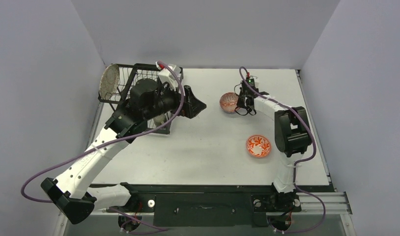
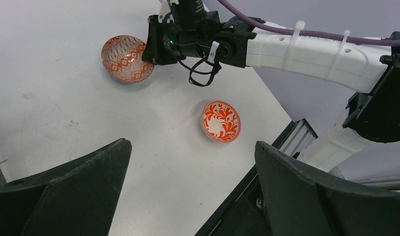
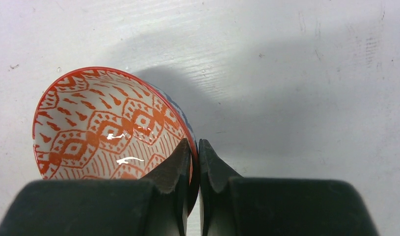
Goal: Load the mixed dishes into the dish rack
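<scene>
My right gripper (image 1: 241, 102) is shut on the right rim of a red-orange-and-white diamond-patterned bowl (image 1: 228, 102), one finger inside and one outside (image 3: 194, 143). The bowl (image 3: 104, 128) tilts at the table surface and also shows in the left wrist view (image 2: 127, 58). A second, floral-patterned bowl (image 1: 258, 146) (image 2: 221, 120) sits alone on the table nearer the front. My left gripper (image 1: 197, 101) (image 2: 192, 144) is open and empty, just right of the black wire dish rack (image 1: 123, 81). A speckled grey oval plate (image 1: 109, 81) stands at the rack's left end. The mug, green cup and black plate are hidden.
My left arm (image 1: 144, 101) lies over most of the rack and hides its inside. The white table (image 1: 203, 157) ends in a black front rail (image 1: 208, 188) (image 2: 267, 157). Grey walls close in the left, far and right sides.
</scene>
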Robot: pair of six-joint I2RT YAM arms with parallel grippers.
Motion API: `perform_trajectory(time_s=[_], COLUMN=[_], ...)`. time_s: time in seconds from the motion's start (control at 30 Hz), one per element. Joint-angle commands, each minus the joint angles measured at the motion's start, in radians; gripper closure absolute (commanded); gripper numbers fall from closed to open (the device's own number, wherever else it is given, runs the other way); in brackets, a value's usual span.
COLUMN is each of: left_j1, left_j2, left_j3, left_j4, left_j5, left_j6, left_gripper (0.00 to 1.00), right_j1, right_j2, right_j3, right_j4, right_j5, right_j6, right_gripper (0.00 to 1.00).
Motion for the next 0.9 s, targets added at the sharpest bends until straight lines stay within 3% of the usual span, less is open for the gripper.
perform_trajectory(time_s=[0.0,0.2,0.3,0.5,0.67,0.87], left_j1=[0.045,0.094,0.078,0.022,0.02,-0.02], left_j2=[0.012,0.13,0.207,0.359,0.437,0.481], left_j3=[0.006,-0.002,0.052,0.14,0.198,0.248], left_j4=[0.014,0.015,0.003,-0.009,-0.01,-0.046], left_j5=[0.076,0.087,0.04,-0.117,-0.134,-0.204], left_j6=[-0.075,-0.136,-0.1,-0.045,-0.038,0.017], left_gripper=[0.04,0.01,0.09,0.16,0.35,0.43], right_j1=[0.025,0.069,0.086,0.106,0.142,0.177], right_j2=[-0.078,-0.319,-0.406,-0.605,-0.68,-0.715], right_j3=[0.01,-0.147,-0.221,-0.335,-0.358,-0.358], right_j4=[0.061,0.13,0.107,0.126,0.128,0.131], right_j5=[0.054,-0.095,-0.166,-0.227,-0.228,-0.206], right_j6=[-0.079,-0.079,-0.056,-0.034,-0.051,-0.054], right_gripper=[1.0,1.0,1.0,1.0,1.0,1.0])
